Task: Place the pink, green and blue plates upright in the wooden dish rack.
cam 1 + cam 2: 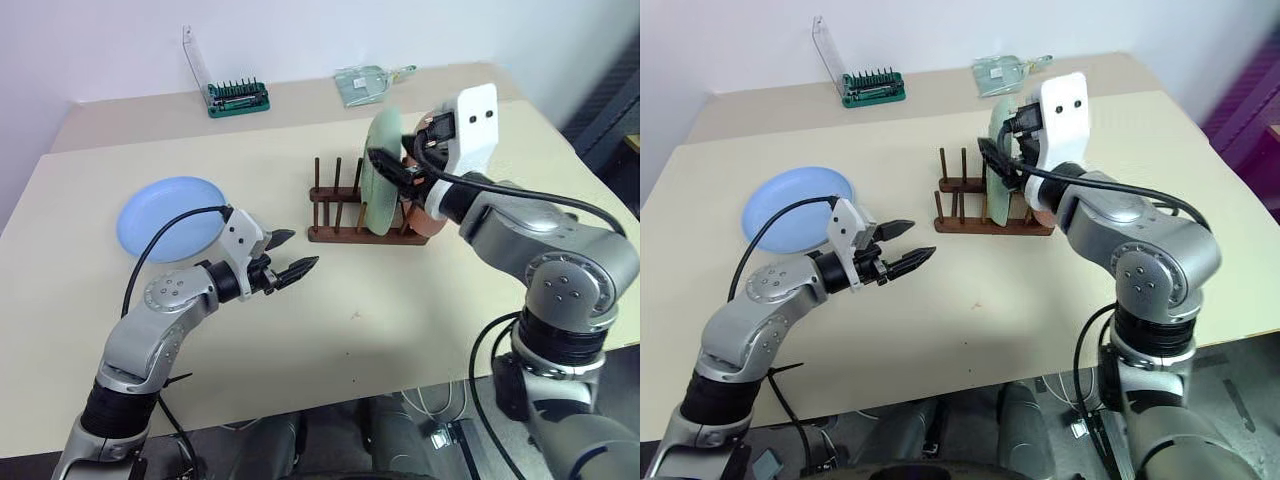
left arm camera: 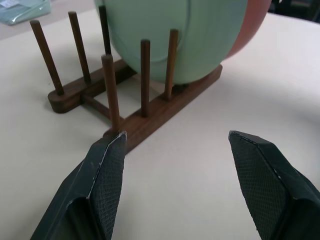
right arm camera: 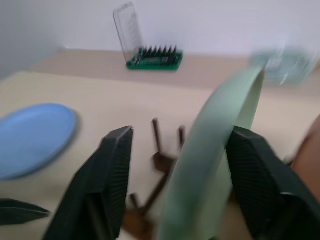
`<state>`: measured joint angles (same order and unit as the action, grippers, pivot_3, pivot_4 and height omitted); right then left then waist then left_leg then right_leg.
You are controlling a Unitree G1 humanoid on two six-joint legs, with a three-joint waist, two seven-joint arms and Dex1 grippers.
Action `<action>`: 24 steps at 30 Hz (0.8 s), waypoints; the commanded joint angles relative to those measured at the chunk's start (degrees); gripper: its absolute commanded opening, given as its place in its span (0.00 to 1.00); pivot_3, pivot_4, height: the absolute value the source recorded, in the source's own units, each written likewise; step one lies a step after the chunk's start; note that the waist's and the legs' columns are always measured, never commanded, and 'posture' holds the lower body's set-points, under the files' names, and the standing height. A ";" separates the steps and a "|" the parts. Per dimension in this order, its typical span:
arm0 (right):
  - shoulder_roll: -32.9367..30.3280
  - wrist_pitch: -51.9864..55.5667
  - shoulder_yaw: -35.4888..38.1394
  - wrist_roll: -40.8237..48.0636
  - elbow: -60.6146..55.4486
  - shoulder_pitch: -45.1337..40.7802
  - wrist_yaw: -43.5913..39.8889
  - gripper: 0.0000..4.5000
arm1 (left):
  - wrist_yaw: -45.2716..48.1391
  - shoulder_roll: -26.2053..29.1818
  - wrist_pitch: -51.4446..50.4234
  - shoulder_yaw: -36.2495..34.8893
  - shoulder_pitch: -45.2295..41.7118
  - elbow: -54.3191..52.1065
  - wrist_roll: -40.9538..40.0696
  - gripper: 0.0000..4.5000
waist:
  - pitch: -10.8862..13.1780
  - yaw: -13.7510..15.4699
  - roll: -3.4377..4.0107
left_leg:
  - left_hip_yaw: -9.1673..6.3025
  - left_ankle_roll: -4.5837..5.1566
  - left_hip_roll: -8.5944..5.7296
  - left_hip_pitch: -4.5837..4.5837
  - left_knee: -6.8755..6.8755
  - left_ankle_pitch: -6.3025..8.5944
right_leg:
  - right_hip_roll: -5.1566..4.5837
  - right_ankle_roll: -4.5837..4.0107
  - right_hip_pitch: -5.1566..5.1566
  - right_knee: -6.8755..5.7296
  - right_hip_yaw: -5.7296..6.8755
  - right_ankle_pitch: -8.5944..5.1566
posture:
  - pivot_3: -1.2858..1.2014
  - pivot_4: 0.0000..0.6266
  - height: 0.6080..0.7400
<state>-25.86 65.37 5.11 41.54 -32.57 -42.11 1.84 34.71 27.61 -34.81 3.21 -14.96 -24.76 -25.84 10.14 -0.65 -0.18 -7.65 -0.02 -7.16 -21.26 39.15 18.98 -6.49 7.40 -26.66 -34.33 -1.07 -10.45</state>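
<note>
The pale green plate stands upright between the pegs of the wooden dish rack at mid-table. The pink plate stands in the rack just behind it, mostly covered. My right gripper is at the green plate's top edge, open, with the rim between its fingers and a gap on one side. On the table to the left, the blue plate lies flat. My left gripper hovers open between the blue plate and the rack, pointing at the rack's near end, with nothing in it.
A green screwdriver-bit holder with a raised clear lid stands at the table's far edge. A clear plastic packet lies to its right. The rack's left-hand pegs stand free.
</note>
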 commanded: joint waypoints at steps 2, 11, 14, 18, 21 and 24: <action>-11.15 -12.82 -7.04 -12.19 -2.68 -0.59 -9.15 0.59 | -5.44 -3.11 0.72 -5.74 -2.58 0.68 -0.97 0.99 | 0.00 0.04 -0.01 | 0.01 0.00 0.00 -0.01 0.01 0.00 | 0.00 0.00 0.00 0.00 0.01 0.00 | 0.52 0.24 0.98; -16.12 -38.29 -10.27 -27.31 3.98 -1.26 -21.53 0.59 | -56.20 -15.61 -4.85 -27.27 -16.87 13.58 19.43 0.99 | -0.08 0.02 -0.18 | 0.05 -0.01 0.03 0.08 0.02 -0.01 | 0.02 0.03 0.12 0.12 0.00 0.06 | 0.52 0.24 0.98; -14.21 -41.94 -11.80 -26.91 4.30 -1.45 -26.56 0.59 | -56.94 -15.07 -9.39 -27.74 -17.59 14.29 20.34 0.99 | -0.06 0.27 -0.22 | 0.01 -0.02 0.03 -0.04 0.03 -0.01 | 0.02 0.03 0.00 0.12 0.06 0.06 | 0.52 0.24 0.98; -12.33 -44.24 -15.53 -26.36 3.50 0.09 -33.73 0.59 | -55.46 -14.72 -18.94 -29.94 -17.97 17.14 18.33 0.99 | -0.11 1.04 -0.29 | -0.01 -0.02 0.01 0.01 0.14 -0.02 | 0.01 0.07 0.12 0.09 0.07 0.10 | 0.52 0.24 0.98; -10.64 -43.68 -17.57 -25.77 2.82 2.00 -36.64 0.59 | -53.37 -15.41 -25.02 -31.64 -18.43 19.12 15.80 0.99 | -0.14 1.32 -0.34 | -0.04 -0.02 0.00 0.01 0.15 -0.02 | 0.01 0.08 0.13 0.09 0.08 0.11 | 0.52 0.24 0.98; -9.32 -43.94 -19.64 -27.12 2.19 4.19 -38.26 0.59 | -55.20 -17.01 -28.99 -35.45 -18.64 20.11 15.34 0.99 | -0.14 1.29 -0.35 | -0.06 -0.02 0.00 -0.01 0.15 -0.01 | 0.01 0.08 0.12 0.10 0.10 0.11 | 0.52 0.24 0.98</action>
<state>-35.82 22.48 -14.40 14.74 -27.78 -38.21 -35.50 -19.40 10.79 -61.48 -29.77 -32.36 -4.14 -9.80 10.00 0.64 -0.52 -7.70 -0.04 -7.16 -21.26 39.30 18.97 -6.48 7.48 -26.54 -34.23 -0.98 -10.34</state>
